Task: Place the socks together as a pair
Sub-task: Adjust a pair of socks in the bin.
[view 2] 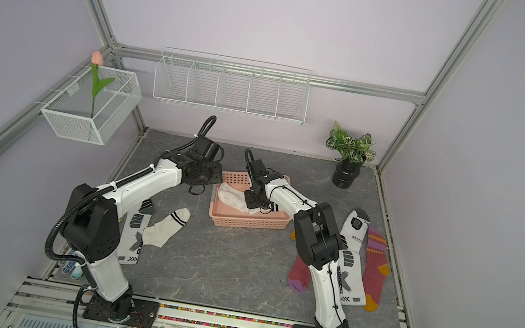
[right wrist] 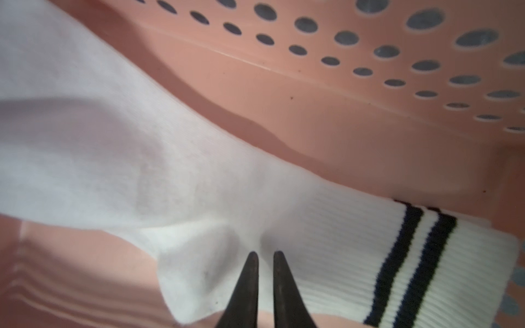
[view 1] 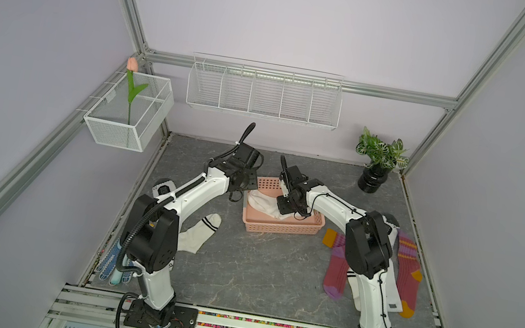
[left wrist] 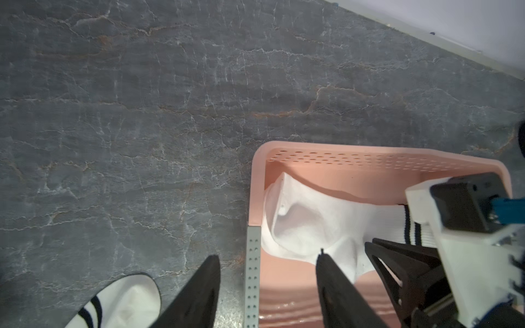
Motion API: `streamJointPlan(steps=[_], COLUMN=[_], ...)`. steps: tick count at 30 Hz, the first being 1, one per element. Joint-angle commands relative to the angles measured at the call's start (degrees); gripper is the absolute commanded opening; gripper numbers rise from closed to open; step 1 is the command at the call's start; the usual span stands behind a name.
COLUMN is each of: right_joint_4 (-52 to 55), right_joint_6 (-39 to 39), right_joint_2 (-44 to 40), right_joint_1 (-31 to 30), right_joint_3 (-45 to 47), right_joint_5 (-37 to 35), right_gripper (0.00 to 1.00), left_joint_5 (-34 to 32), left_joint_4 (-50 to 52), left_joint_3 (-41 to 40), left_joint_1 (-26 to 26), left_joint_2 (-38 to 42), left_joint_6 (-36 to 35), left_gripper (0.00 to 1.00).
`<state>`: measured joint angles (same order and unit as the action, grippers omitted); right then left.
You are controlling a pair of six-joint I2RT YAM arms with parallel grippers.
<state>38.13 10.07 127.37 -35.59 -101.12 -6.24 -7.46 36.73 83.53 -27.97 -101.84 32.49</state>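
Inside the pink basket [view 1: 282, 228] near the middle of the grey stone-look table [view 1: 252, 272], a white sock [right wrist: 142, 142] with two black cuff stripes lies crumpled along the floor. The right gripper [right wrist: 266, 254] stands with its jaws almost together, at a raised fold of that sock just short of the stripes. The left gripper [left wrist: 267, 254] hangs spread and empty astride the basket's end wall, one finger outside above the table and the other inside above the sock. In the left wrist view the right arm's white-and-black wrist body blocks most of the cuff. A second striped sock [view 1: 201, 231] lies bent on the table beside the left arm, well apart from the basket. In a top view a sports-marked sock [view 2: 135, 233] lies partly under the left arm. A matching sports sock [view 2: 350, 257] lies on the right side, crossed by the right arm, with a maroon sock [view 2: 375, 265] just beside it toward the table edge and another maroon sock [view 2: 300, 273] half hidden behind the arm. A blue dotted sock [view 1: 111, 258] sits at the near left corner behind the left arm. A potted plant [view 1: 378, 160] stands at the far right corner. A wire rack [view 1: 264, 94] hangs on the back wall, and a mesh bin [view 1: 128, 112] holding a tulip hangs on the left wall.
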Motion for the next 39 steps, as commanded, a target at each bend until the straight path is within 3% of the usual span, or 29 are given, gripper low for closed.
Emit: streamJointPlan(steps=[1, 6, 22, 25, 31, 34, 39], right_joint_4=[0.32, 0.11, -0.01, -0.35, -2.18, -3.06, -4.31], right_joint_6=[0.65, 0.66, 1.37, 1.48, 1.98, 2.49, 3.32], right_joint_2=[0.83, 0.71, -0.14, -1.00, -4.61, -6.69, -11.00], right_joint_1=[0.91, 1.40, 3.34, 3.34, 2.40, 2.20, 2.71], right_joint_3=[-1.62, 0.18, 3.25, 3.21, 3.17, 3.89, 7.35], right_joint_5=[-0.26, -1.20, -3.80, -2.42, 0.31, 0.30, -1.99], right_gripper=[0.14, 0.14, 0.14, 0.14, 0.15, 0.15, 0.15], left_joint_5=[1.11, 2.09, -1.69, -1.38, 6.08, 7.45, 0.84], left_joint_4=[0.16, 0.10, 2.90, 3.70, 1.39, 1.61, 9.72], left_joint_3=[-0.63, -1.24, -0.53, 0.96, 4.44, 7.42, 15.72], left_joint_1=[0.46, 0.46, 0.46, 0.46, -0.77, -3.44, -6.41], left_joint_2=[-1.47, -3.14, -5.93, -5.19, -2.36, -4.96, -13.13], left_joint_6=[0.77, 0.82, -0.31, -0.07, 0.03, -0.80, -1.43], left_gripper=[0.55, 0.44, 0.40, 0.27, 0.04, 0.00, 0.00])
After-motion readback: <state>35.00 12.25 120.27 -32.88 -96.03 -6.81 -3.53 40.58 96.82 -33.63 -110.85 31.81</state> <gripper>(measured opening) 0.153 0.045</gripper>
